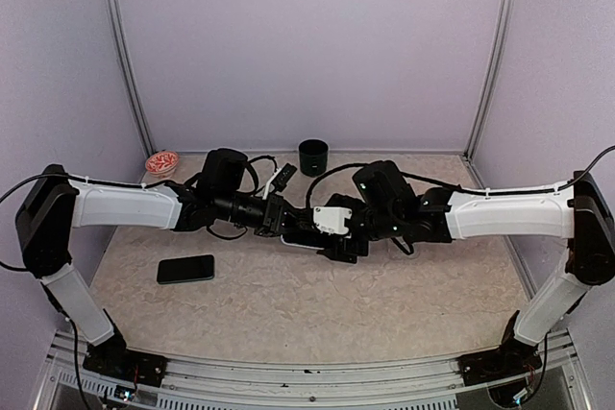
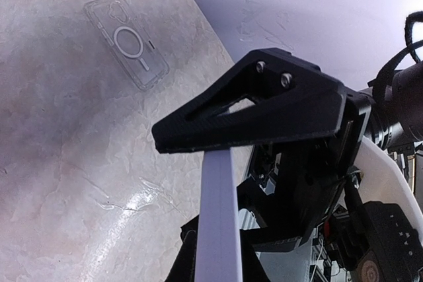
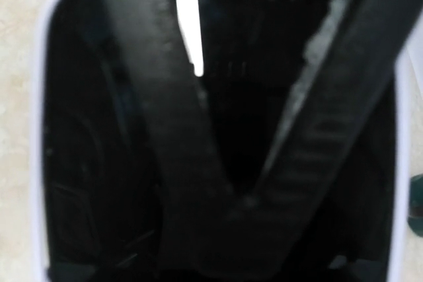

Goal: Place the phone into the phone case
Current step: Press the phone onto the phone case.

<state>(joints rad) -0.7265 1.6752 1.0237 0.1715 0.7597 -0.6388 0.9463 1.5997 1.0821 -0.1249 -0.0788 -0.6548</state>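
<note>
The phone is held above the middle of the tabletop, a thin slab with a matte lavender edge and a glossy black face inside a rounded pale rim. The left pincer is pressed together on it, its angular black plastic finger lying across the lavender edge. The right pincer sits over the phone's black face with its ribbed fingers spread in a V.

The phone case lies flat on the beige, marbled tabletop, well apart from the phone. It is clear, with rounded corners and a white ring printed at its centre.

Behind the phone stands a black cylindrical cup. To the phone's back left is a small round bowl of pinkish bits. To its near left lies a flat, shiny black slab, possibly a second handset.
</note>
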